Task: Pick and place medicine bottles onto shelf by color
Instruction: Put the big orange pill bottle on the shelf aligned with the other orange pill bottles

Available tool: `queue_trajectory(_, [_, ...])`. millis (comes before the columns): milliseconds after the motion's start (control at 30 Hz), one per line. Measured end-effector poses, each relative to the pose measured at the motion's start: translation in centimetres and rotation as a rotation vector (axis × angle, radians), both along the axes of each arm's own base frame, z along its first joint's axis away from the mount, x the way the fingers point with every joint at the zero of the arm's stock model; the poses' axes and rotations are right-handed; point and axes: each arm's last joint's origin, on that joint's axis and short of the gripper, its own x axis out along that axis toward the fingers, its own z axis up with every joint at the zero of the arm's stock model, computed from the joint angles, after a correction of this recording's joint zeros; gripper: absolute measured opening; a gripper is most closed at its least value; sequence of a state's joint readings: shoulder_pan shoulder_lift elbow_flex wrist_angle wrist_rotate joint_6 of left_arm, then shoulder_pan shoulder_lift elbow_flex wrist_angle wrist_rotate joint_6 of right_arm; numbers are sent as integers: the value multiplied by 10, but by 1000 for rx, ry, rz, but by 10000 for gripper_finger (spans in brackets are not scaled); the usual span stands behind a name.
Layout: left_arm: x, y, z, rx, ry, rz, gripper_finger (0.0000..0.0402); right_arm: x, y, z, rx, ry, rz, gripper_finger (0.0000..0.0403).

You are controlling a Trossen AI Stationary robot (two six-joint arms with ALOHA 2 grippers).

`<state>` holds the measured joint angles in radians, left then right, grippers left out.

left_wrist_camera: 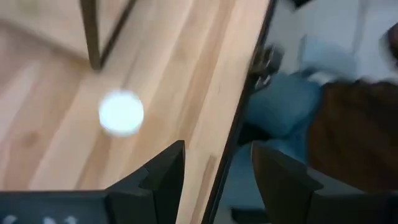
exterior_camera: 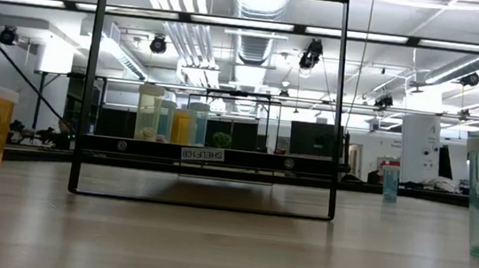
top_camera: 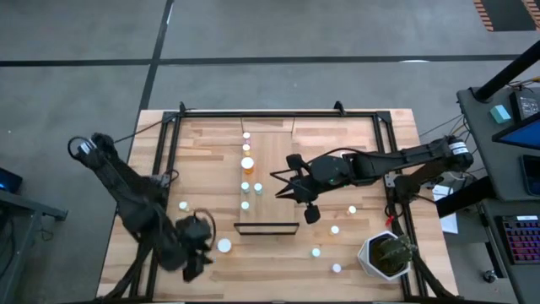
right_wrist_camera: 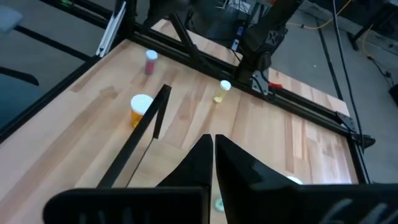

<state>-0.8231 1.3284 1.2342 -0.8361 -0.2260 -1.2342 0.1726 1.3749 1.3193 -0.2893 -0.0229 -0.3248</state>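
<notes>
Now the left gripper (top_camera: 205,257), fingers spread and empty, hovers by a bottle (top_camera: 224,246); centre over its cap before closing. Right gripper (top_camera: 281,187) waits pressed shut above the shelf (top_camera: 278,152).

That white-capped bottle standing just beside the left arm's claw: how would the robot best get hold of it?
Likely from straight above, fingers closing on opposite sides of the round body just under the cap. The white-capped bottle stands upright and alone on the table, so its sides are free. The left gripper is open right beside it.
</notes>
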Motion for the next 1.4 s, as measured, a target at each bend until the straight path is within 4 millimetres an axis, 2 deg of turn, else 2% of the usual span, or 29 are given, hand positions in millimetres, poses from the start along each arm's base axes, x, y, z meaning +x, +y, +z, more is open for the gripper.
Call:
queue_trajectory(200, [-1,-52,-45,143,73,-21,168,0,0,0,-1,-1,1,9])
queue_trajectory(333, [-3,-67,-75,217,81,81,169,0,0,0,-7,0,4,9])
queue_trajectory(467, [-2,-76,-100,277,128,93,184,0,0,-1,-7,0,5,9])
queue_trajectory(667, [1,-76,-133,476,173,113,242,0,0,-1,-6,-1,6,9])
queue_trajectory(833, [4,-76,-148,598,70,165,275,1,0,0,-5,-10,6,9])
queue_trajectory(1033, [4,-69,-166,609,18,280,279,1,0,-1,-1,-11,4,9])
queue_trajectory(1400, [5,-65,-185,609,-165,331,269,1,0,-4,12,0,-3,9])
